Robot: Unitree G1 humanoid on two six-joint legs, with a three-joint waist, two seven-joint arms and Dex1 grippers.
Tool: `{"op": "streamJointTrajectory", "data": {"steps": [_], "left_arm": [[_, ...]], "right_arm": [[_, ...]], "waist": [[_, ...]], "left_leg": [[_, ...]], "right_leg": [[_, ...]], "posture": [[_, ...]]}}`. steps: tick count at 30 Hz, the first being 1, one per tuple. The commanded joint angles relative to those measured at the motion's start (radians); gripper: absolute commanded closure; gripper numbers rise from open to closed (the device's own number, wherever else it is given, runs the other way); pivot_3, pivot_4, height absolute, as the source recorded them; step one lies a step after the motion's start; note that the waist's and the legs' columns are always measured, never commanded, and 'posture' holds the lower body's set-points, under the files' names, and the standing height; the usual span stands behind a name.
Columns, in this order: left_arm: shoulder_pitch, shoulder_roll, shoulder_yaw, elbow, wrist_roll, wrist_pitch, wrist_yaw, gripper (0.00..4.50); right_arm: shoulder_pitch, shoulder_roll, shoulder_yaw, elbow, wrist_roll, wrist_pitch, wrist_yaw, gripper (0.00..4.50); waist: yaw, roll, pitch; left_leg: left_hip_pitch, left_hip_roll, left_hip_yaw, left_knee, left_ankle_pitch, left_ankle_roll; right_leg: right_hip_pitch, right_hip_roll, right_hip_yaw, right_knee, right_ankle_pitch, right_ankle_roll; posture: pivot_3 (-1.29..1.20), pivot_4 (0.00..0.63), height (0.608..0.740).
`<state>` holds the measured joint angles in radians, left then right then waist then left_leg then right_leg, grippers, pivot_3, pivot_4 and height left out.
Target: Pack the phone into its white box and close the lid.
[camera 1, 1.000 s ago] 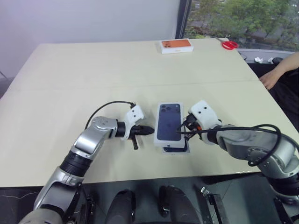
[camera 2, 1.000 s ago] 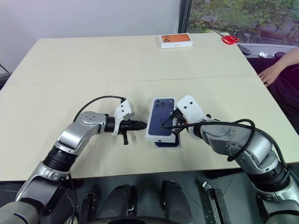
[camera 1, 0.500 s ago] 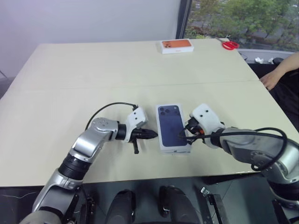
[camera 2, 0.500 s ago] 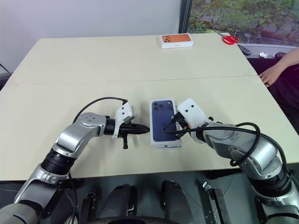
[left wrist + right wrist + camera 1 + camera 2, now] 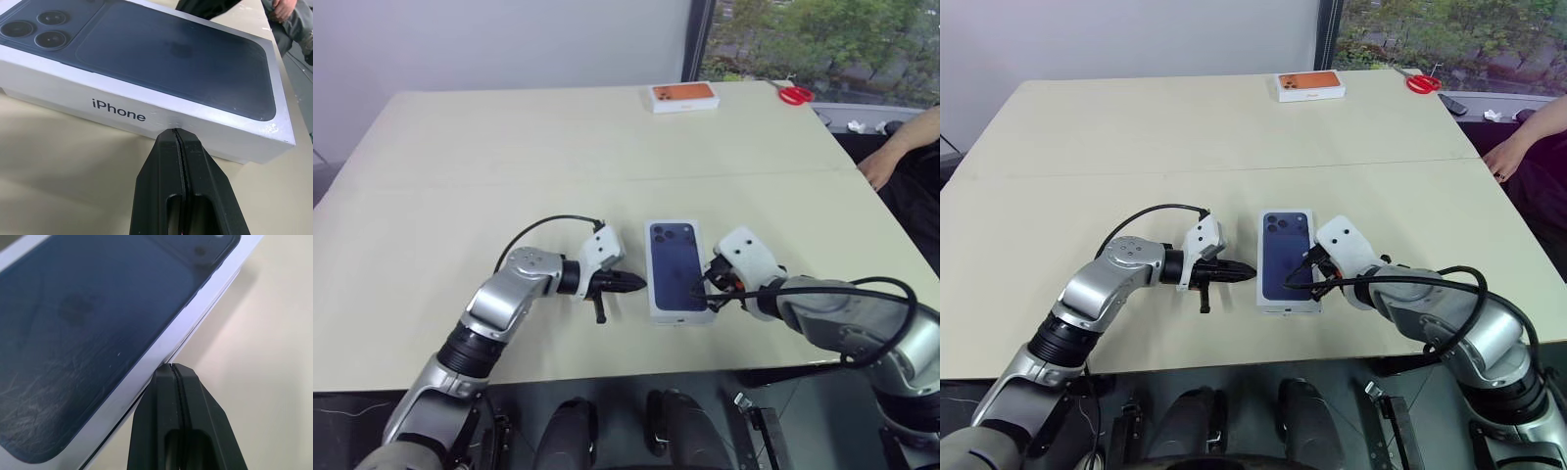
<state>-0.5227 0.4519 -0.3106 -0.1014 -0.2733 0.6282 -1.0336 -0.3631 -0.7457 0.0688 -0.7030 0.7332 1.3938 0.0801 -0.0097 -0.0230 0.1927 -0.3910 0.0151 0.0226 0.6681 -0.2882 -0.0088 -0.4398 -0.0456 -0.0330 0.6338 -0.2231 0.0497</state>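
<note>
The lid (image 5: 677, 266), white with a blue phone picture on top, lies flat and straight near the table's front edge. It covers the white box, of which only a thin seam shows under the lid's side (image 5: 205, 318). The phone is hidden. My left gripper (image 5: 641, 284) is shut, and its tip (image 5: 174, 131) touches the lid's left side wall, just past the printed word. My right gripper (image 5: 703, 294) is also shut, its tip (image 5: 170, 366) against the lid's right edge.
A white box with an orange picture (image 5: 683, 96) and red scissors (image 5: 794, 94) lie at the table's far edge. A person's arm (image 5: 901, 147) rests at the right. The table's front edge (image 5: 636, 377) runs close below the lid.
The lid sat skewed with a dark edge showing beneath it; it now lies straight and lower, shifted slightly right. Both grippers stay shut at its sides.
</note>
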Motion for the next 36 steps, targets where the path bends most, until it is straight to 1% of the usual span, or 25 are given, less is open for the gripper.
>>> {"op": "streamJointTrajectory", "data": {"steps": [1,17,36], "left_arm": [[-0.010,-0.013,-0.015,-0.058,-0.027,-0.008,-0.017,4.50],[-0.011,-0.016,-0.018,-0.069,-0.032,0.003,-0.032,4.50],[-0.020,-0.019,-0.026,-0.059,-0.024,-0.005,-0.039,4.50]], "right_arm": [[-0.011,0.016,-0.009,-0.062,0.002,0.008,0.035,4.48],[-0.050,0.045,-0.038,-0.100,-0.021,0.074,0.079,4.48],[0.030,0.065,-0.040,-0.115,-0.071,0.098,0.100,4.48]], "waist": [[0.000,0.000,0.000],[0.000,0.000,0.000],[-0.001,0.000,0.000]], "left_leg": [[0.000,0.000,0.000,0.000,0.000,0.000],[0.000,0.000,0.000,0.000,0.000,0.000],[0.001,0.000,0.000,0.001,0.000,0.000]], "right_leg": [[0.000,0.000,0.000,0.000,0.000,0.000],[0.000,0.000,0.000,0.001,0.000,0.000],[0.000,0.000,0.000,0.002,0.000,0.000]], "posture": [[0.00,0.150,0.740],[0.00,0.150,0.740],[0.00,0.150,0.740]]}}
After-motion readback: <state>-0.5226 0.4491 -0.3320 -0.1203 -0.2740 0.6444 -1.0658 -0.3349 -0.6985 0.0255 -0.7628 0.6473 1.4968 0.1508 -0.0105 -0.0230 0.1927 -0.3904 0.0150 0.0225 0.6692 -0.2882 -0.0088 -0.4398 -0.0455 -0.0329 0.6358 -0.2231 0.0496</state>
